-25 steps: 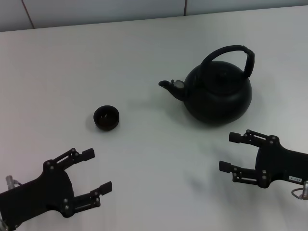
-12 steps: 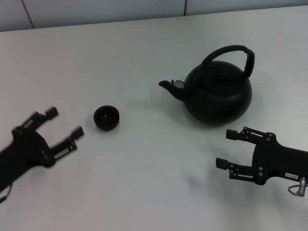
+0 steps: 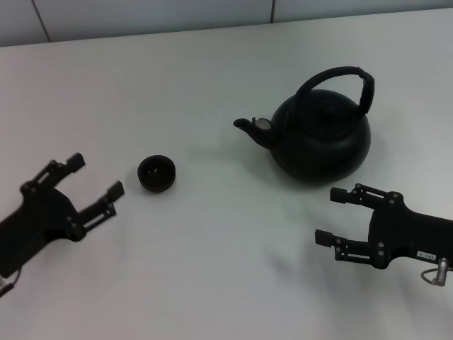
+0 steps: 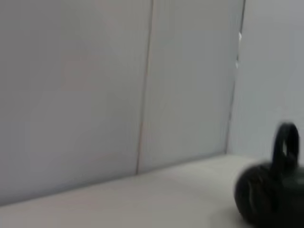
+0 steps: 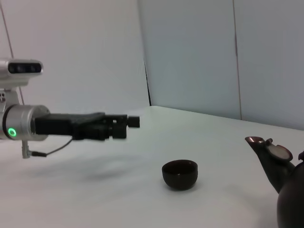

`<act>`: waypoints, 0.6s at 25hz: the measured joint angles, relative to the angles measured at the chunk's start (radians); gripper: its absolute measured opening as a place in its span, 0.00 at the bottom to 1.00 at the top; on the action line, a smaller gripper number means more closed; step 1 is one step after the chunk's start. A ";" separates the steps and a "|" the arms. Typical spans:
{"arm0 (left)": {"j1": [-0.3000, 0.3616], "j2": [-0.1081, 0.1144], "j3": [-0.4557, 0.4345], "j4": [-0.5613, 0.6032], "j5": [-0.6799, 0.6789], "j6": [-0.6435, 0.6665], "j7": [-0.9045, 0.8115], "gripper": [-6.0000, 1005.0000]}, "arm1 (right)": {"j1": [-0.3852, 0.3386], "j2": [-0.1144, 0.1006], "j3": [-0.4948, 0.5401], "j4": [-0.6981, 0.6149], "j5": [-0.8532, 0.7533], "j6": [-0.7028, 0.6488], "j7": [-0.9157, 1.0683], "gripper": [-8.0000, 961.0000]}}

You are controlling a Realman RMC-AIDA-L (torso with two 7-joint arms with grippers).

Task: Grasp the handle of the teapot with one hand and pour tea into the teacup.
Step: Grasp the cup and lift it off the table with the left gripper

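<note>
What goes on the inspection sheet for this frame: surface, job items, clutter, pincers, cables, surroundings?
Surface: white table, bare apart from the job's things.
Job's things: teapot upright, lid on, handle raised, spout toward the teacup; cup stands apart on the robot's left. Tea: cannot tell.
Clutter: nothing seen.
Pincers: left pincer open, beside the cup; right pincer open, just in front of the teapot; neither touches anything.
Cables: thin lead by the left wrist.
Surroundings: pale wall panels behind.

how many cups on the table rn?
1. The teacup sits alone on the table, left of the teapot spout, just beyond the left gripper. None seem hidden.
</note>
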 joint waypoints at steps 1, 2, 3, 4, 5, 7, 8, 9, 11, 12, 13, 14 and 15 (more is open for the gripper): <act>0.000 0.000 0.000 0.000 0.000 0.000 0.000 0.79 | 0.001 0.000 0.000 0.000 0.000 0.000 0.000 0.83; 0.000 0.000 0.000 0.000 0.000 0.000 0.000 0.79 | 0.001 0.000 0.000 0.000 0.000 0.000 0.000 0.83; -0.003 0.000 0.017 -0.001 0.001 -0.016 0.010 0.79 | 0.002 0.000 0.000 0.000 0.000 0.000 0.000 0.83; -0.003 0.000 0.017 -0.001 0.001 -0.016 0.010 0.79 | 0.003 0.000 0.000 0.000 0.000 0.000 0.000 0.83; -0.003 0.000 0.017 -0.001 0.001 -0.016 0.010 0.79 | 0.003 0.000 0.000 0.000 0.000 0.000 0.000 0.83; -0.019 -0.001 0.076 -0.025 0.003 -0.096 0.068 0.79 | 0.004 0.000 0.000 0.000 0.000 0.000 0.000 0.83; -0.028 -0.002 0.098 -0.037 0.004 -0.137 0.098 0.79 | 0.004 0.000 0.000 0.000 0.000 0.000 0.000 0.83; -0.028 -0.002 0.098 -0.037 0.004 -0.137 0.098 0.78 | 0.004 0.000 0.000 0.000 0.000 0.000 0.000 0.83; -0.031 -0.002 0.101 -0.038 0.004 -0.145 0.110 0.78 | 0.004 0.000 0.000 0.000 0.000 0.000 0.000 0.83; -0.032 -0.002 0.101 -0.038 0.004 -0.146 0.112 0.78 | 0.004 0.000 0.000 0.000 0.000 0.000 0.000 0.83; -0.033 -0.003 0.101 -0.039 0.004 -0.147 0.112 0.78 | 0.004 0.000 0.000 0.000 0.000 0.000 0.000 0.83; -0.037 -0.003 0.101 -0.042 0.004 -0.152 0.113 0.78 | 0.003 0.000 0.000 0.000 0.000 0.000 0.000 0.83; -0.040 -0.003 0.102 -0.045 0.004 -0.155 0.113 0.78 | 0.003 0.000 0.000 0.000 0.000 0.000 0.000 0.83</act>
